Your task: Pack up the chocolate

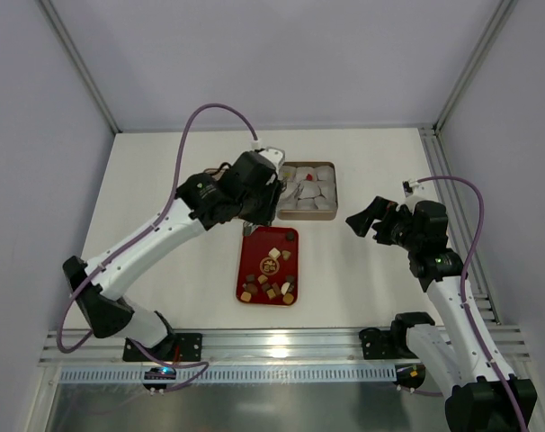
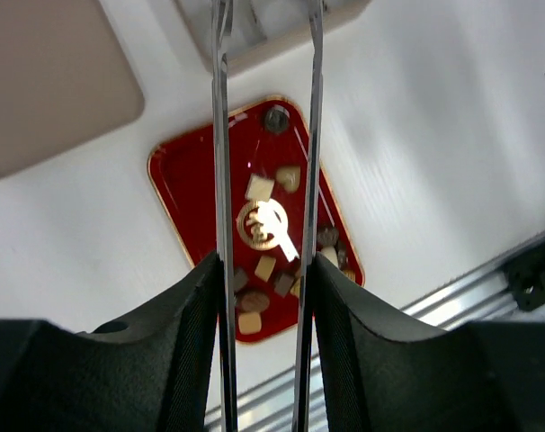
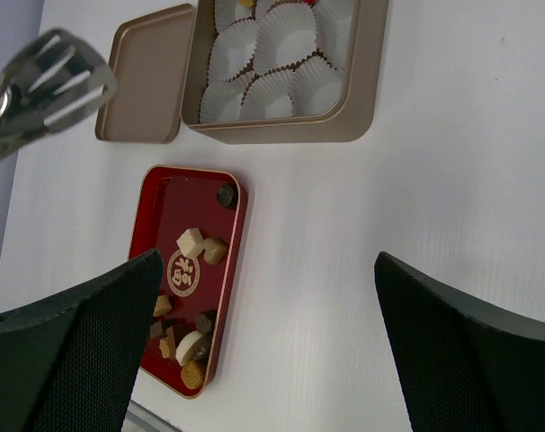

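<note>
The chocolate [image 1: 270, 274] lies as several small brown, tan and cream pieces on a red tray [image 1: 254, 252]. In the left wrist view a cream square of chocolate [image 2: 260, 187] sits near the tray's [image 2: 192, 180] gold emblem. My left gripper [image 1: 259, 193] hovers at the far end of the tray, beside the gold box [image 1: 307, 216]. It is shut on metal tongs [image 2: 220, 135], whose blades run up past the box [image 2: 263, 45]. The tongs' slotted head [image 3: 52, 67] looks empty. My right gripper [image 1: 364, 220] hangs open over bare table, right of the tray [image 3: 178, 202].
The gold box [image 3: 281, 133] holds several white paper cups [image 3: 286, 40]. Its flat lid [image 3: 147, 76] lies beside it, on the box's left. An aluminium rail [image 1: 272, 346] runs along the near edge, and frame posts stand at the back corners.
</note>
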